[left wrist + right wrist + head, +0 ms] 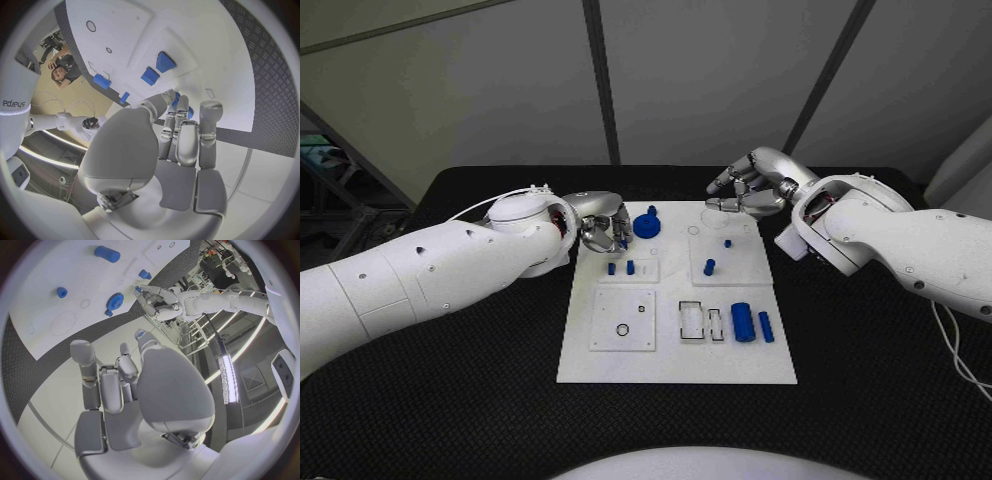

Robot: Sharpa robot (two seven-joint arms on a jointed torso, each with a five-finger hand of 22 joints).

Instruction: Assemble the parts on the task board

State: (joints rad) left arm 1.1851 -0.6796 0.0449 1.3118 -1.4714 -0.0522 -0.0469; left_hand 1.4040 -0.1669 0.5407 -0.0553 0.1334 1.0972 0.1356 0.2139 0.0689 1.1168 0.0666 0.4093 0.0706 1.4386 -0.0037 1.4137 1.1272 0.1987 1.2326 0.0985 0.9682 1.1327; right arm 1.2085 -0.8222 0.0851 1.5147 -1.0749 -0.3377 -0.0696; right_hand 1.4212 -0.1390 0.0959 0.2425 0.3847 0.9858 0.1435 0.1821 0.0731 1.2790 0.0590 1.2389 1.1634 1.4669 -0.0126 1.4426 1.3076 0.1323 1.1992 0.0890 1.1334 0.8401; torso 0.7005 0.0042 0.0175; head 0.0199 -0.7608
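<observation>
The white task board (pixel 675 365) lies in the middle of the black table. A blue gear (pixel 646 222) stands at its far left, also seen as the gear (pixel 115 300). My left hand (pixel 603 232) hovers just left of the gear, fingers closed on a small blue peg; the hand (pixel 178 140) shows the same. Two small blue pegs (pixel 622 268) stand just in front of it. My right hand (pixel 747 190) is curled above the board's far right edge, holding nothing; the hand (pixel 119 390) confirms this. A blue peg (pixel 708 267) stands mid-board.
A blue cylinder (pixel 743 322) and a blue bar (pixel 766 326) lie at the board's near right beside a rectangular slot (pixel 692 320). A square plate with small holes (pixel 623 320) sits near left. Black table surface (pixel 444 400) surrounds the board.
</observation>
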